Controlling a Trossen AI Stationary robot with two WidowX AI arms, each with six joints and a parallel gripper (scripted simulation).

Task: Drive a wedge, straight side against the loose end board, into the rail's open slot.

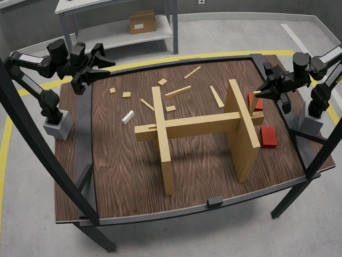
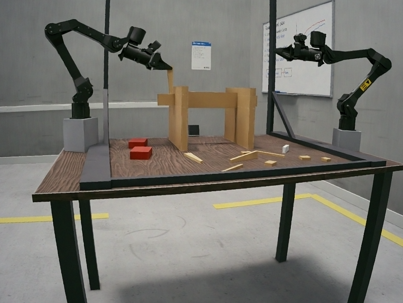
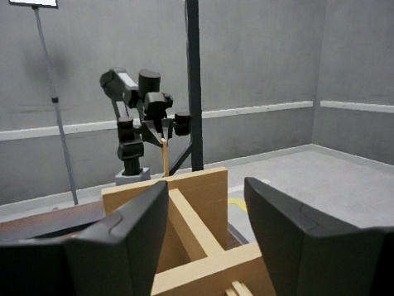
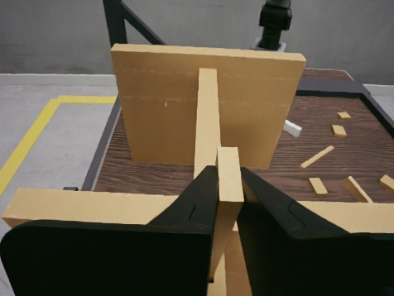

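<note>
The slim tan wedge stands near-upright, at the board's two o'clock from above, grasped by the right claw; the left claw gapes.

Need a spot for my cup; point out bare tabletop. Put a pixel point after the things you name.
Bare: between the boards (image 1: 165, 143) (image 1: 243, 157), on the side of the rail (image 1: 204, 124) away from the loose strips. Crowded: beyond the rail, with strips and chips (image 1: 126, 94).

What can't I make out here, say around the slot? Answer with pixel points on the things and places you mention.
Slot: hidden in the right wrist view by the fingers and wedge (image 1: 253, 103) (image 2: 170, 81) (image 3: 165, 159) (image 4: 230, 174).
Wedge's lower tip: sunk out of sight in the rail (image 1: 201, 125) (image 2: 212, 99) (image 3: 196, 223) (image 4: 208, 120), top view.
Left arm's base: cut off, left wrist view.
</note>
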